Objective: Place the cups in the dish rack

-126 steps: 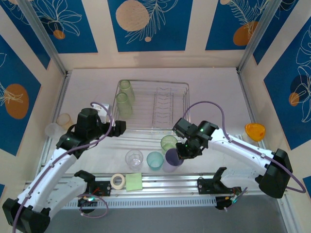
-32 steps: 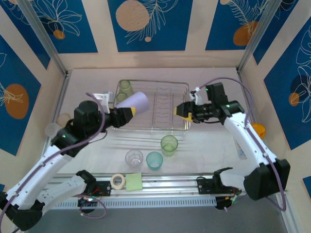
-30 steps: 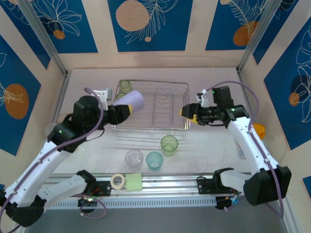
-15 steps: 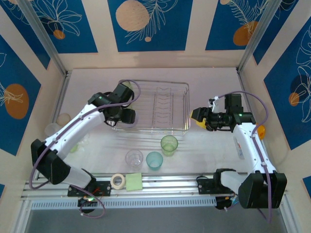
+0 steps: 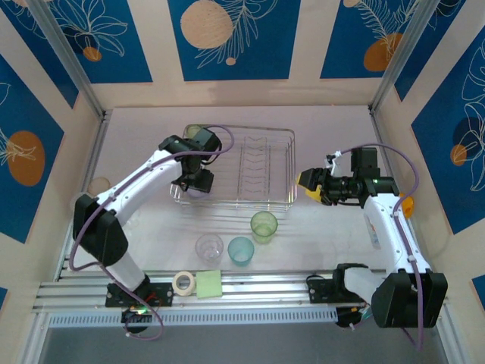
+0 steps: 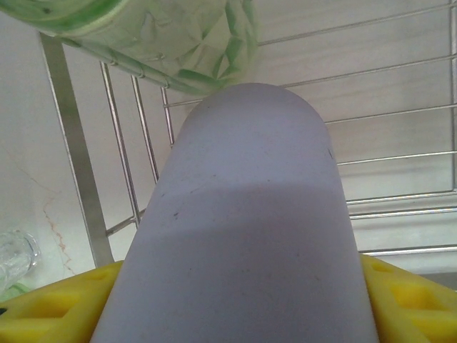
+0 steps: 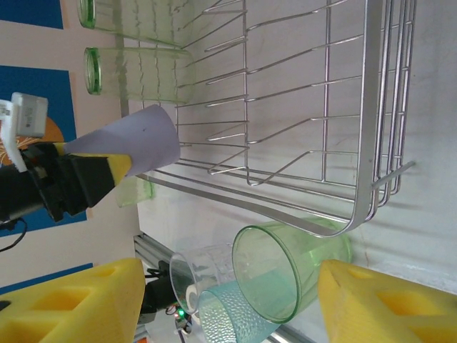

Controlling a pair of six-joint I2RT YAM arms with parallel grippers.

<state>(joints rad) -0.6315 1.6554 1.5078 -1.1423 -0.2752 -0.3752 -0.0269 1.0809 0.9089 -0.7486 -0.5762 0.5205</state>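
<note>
Plastic, the lavender cup [image 6: 243, 214] is clamped between the left gripper's [image 5: 194, 184] fingers [image 6: 43, 307] over the dish rack's [image 7: 368, 86] near-left corner. Its long axis lies along the fingers, wider end away from them, near a green cup [image 6: 178, 36] inside. Bare wire is seen rightward. The right gripper [image 5: 307, 184] is held spread beside the rack's right edge, above white table [image 5: 333, 129].

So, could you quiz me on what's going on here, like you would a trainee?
1. True or false: the right tool is open and holds nothing.
2. What does the left tool grip over the dish rack? A) a pink cup B) the lavender cup C) a blue cup
3. How many cups stand on the table just in front of the dish rack?

Key:
1. True.
2. B.
3. Three: the green cup, the teal cup and the clear cup.
</note>
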